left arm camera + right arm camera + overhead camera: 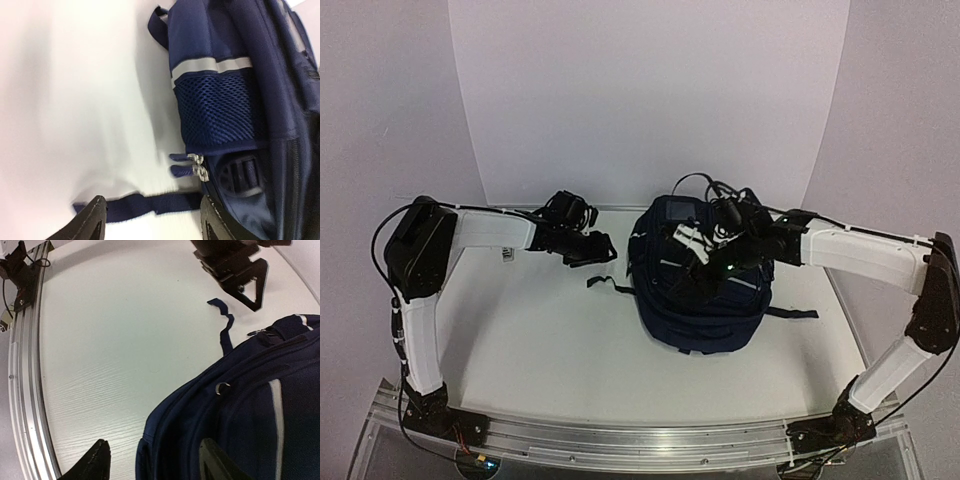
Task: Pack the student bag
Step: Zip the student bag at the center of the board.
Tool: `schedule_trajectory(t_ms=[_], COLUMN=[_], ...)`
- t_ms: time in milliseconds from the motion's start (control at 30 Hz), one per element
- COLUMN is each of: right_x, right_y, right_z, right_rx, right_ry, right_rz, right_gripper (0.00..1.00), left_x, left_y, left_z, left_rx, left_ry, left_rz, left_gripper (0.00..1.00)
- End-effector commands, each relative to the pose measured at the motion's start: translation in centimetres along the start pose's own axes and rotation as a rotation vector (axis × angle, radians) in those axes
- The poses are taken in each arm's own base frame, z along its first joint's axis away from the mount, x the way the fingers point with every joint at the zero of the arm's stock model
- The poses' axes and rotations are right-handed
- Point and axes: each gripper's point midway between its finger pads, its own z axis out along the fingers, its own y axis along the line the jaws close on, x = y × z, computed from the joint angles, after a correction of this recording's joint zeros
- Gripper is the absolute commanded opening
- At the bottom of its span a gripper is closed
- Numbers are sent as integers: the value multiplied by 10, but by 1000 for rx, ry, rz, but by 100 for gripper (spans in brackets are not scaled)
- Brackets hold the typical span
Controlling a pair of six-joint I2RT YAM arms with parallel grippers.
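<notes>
The student bag (705,300), a navy backpack with grey stripes, lies on the white table right of centre. My left gripper (602,250) hangs open just left of the bag's top corner. In the left wrist view my left gripper (152,222) has its jaws wide apart over a loose navy strap (150,205), next to the bag's mesh side pocket (220,110) and two zip pulls (186,165). My right gripper (705,268) hovers over the bag's upper front. In the right wrist view my right gripper (152,462) is open and empty above the bag's edge (240,415).
A strap end (604,284) trails onto the table left of the bag, and another strap (792,313) sticks out on its right. An aluminium rail (25,365) runs along the near table edge. A small label (506,254) lies at the back left.
</notes>
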Motion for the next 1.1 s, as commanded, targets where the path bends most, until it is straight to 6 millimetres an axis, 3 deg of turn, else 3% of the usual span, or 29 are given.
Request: schedule_trajectory(t_ms=[0,67,233,367,467,600,767,900,1067], right_x=[12,38,98,128,145,149,147,133,94], right_y=[-64,-91,-124,-147,-149,-124,-86,-53,-19], right_z=[-53,-70,-89,-87,-72,-51,-28,-11,3], right_rx=[130,192,269,253,197,9,-173,-259,-319], right_ry=[-48,-24,39,72,107,93,96,119,106], right_rz=[193,260,371,472,521,590,631,581,488], right_gripper=[67,70,83,84,84,83,78,77,76], left_x=[-17,-10,12,30,44,59,65,52,17], left_y=[-24,-29,-60,-91,-111,-124,-119,-105,-63], left_z=[-54,-64,-76,-67,-52,-34,-20,-18,-19], left_rx=[27,67,248,311,372,455,459,411,294], left_ry=[-59,-53,-30,-2,31,61,71,46,-7], left_rz=[45,31,26,73,61,24,-3,-3,-37], left_gripper=[69,72,87,94,94,88,73,64,57])
